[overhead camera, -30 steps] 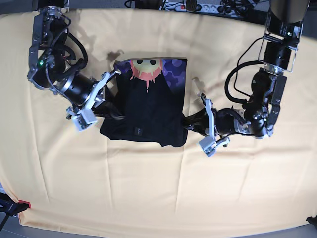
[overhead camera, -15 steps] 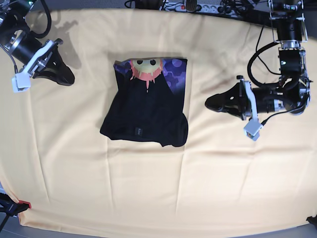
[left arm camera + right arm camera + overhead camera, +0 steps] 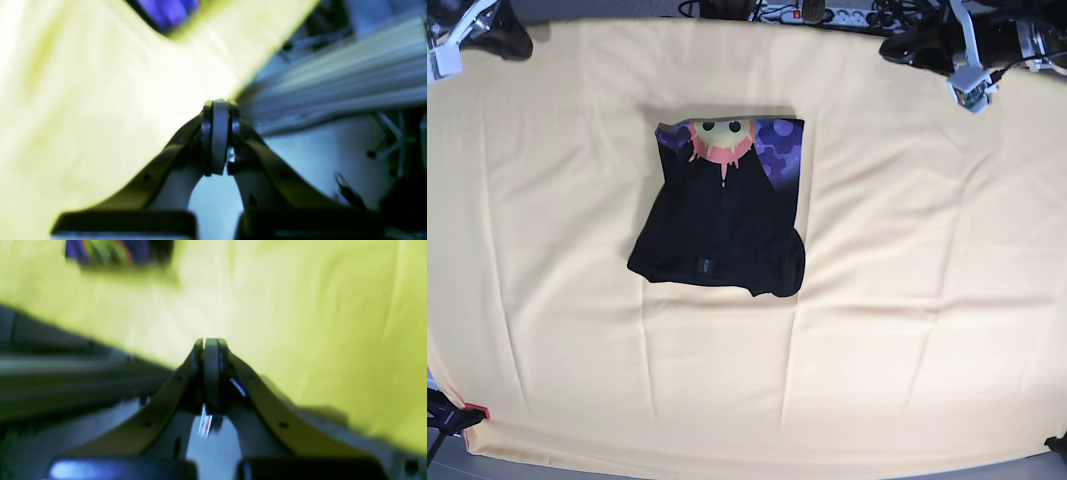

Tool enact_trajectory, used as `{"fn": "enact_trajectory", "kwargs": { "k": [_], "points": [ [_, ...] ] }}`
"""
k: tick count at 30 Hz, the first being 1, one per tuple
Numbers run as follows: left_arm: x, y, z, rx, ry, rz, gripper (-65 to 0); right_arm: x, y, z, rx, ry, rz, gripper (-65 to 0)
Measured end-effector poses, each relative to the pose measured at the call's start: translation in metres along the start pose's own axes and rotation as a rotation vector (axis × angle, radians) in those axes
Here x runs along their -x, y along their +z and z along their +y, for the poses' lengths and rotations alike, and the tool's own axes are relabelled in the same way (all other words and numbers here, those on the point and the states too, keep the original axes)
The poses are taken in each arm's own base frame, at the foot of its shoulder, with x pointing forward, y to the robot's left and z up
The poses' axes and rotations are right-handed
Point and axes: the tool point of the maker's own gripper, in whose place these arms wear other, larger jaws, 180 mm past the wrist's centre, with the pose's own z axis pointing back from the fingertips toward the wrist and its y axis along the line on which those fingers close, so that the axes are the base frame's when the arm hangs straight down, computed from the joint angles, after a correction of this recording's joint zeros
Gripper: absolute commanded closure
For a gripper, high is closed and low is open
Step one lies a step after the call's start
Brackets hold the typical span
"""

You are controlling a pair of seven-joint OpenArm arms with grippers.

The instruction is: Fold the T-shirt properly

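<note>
The black T-shirt (image 3: 717, 225) lies folded into a rough rectangle in the middle of the pale yellow tablecloth (image 3: 907, 300). Its sun-face print on purple shows along the far edge. Its near edge is rounded and bunched. My left gripper (image 3: 895, 46) is at the far right edge of the table, shut and empty; the left wrist view shows the fingertips (image 3: 218, 140) pressed together. My right gripper (image 3: 515, 44) is at the far left corner, shut and empty, fingertips (image 3: 210, 370) together. A blurred bit of the print shows in both wrist views (image 3: 166, 13) (image 3: 116, 251).
A power strip (image 3: 822, 14) and cables lie beyond the table's far edge. A red-tipped clamp (image 3: 472, 412) sits at the near left corner. The tablecloth has shallow creases around the shirt.
Both arms have pulled away from the shirt's sides, up and outward to the far corners of the table. The shirt has stayed as it was.
</note>
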Motion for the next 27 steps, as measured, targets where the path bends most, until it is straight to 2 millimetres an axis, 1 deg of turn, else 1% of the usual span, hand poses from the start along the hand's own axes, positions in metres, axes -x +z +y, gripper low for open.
{"fn": "enact_trajectory", "kwargs": {
  "k": [3,5,8,10,12,14,16,17,20,22,24,27],
  "points": [
    [0.026,0.006,-0.025,0.038,0.088,0.076,0.0,0.024,0.009,0.004,-0.004,-0.033,0.093,0.0],
    [0.048,0.008,-0.043,0.077,0.17,0.138,0.0,0.044,0.015,0.01,-0.02,-0.062,0.173,0.0],
    [0.073,0.012,-0.069,0.114,0.31,0.181,0.0,0.074,0.021,0.02,-0.067,-0.145,0.258,0.0],
    [0.097,0.016,-0.077,0.101,0.363,0.245,0.0,0.099,0.023,0.027,-0.11,-0.228,0.319,0.0],
    [0.117,0.019,-0.08,0.08,0.451,0.278,0.0,0.124,0.021,0.035,-0.162,-0.312,0.38,0.0],
    [0.134,0.016,-0.082,0.07,0.542,0.275,0.0,0.148,0.014,0.045,-0.229,-0.405,0.422,0.0],
    [0.158,0.009,-0.087,0.084,0.637,0.294,0.0,0.172,0.006,0.059,-0.303,-0.506,0.465,0.0],
    [0.17,0.004,-0.09,0.095,0.689,0.299,0.0,0.184,0.002,0.063,-0.317,-0.545,0.486,0.0],
    [0.21,-0.015,-0.101,0.139,0.811,0.349,0.0,0.228,-0.014,0.057,-0.278,-0.581,0.586,0.0],
    [0.233,-0.032,-0.097,0.133,0.872,0.357,0.0,0.252,-0.028,0.048,-0.243,-0.572,0.631,0.0],
    [0.253,-0.047,-0.086,0.106,0.924,0.35,0.0,0.268,-0.047,0.036,-0.206,-0.562,0.64,0.0],
    [0.277,-0.074,-0.059,0.039,0.963,0.322,0.0,0.283,-0.073,0.007,-0.134,-0.535,0.62,0.0]
  ]
}}
